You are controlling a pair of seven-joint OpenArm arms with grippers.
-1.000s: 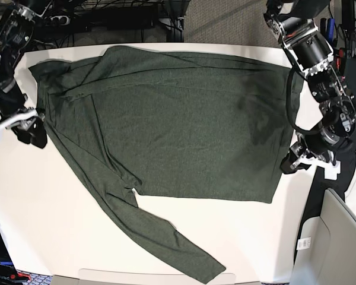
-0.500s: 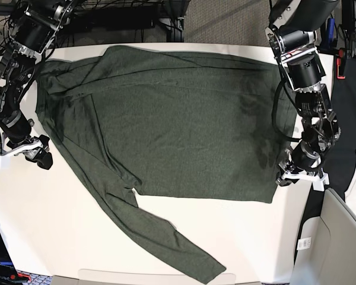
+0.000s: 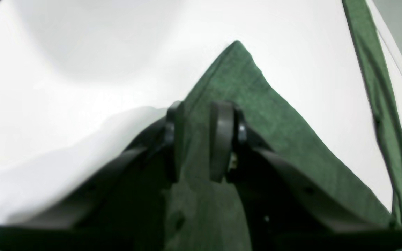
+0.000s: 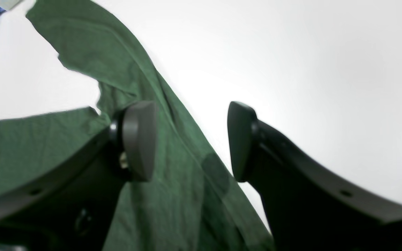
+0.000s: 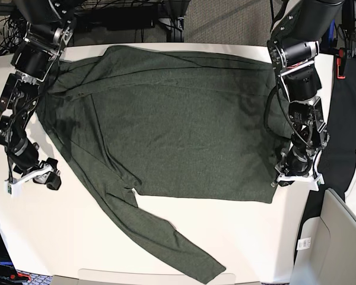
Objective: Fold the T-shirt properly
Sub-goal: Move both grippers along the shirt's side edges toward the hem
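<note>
Both arms have dropped toward 6 o'clock since before. Right gripper [image 5: 46, 177] now sits at 9 o'clock by the shirt [image 5: 178, 119] edge; its wrist view alone shows the jaws spread, one over cloth, one over bare table [image 5: 59, 237]. Left gripper [image 3: 199, 139] at 3 o'clock pinches the hem corner, clear only up close. Shirt lies flat, sleeve trailing to 6.

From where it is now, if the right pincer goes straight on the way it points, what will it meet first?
Most likely the T-shirt: the sloping cloth edge lies between the open jaws of the right pincer, with white table beyond. Depth is unclear.
</note>
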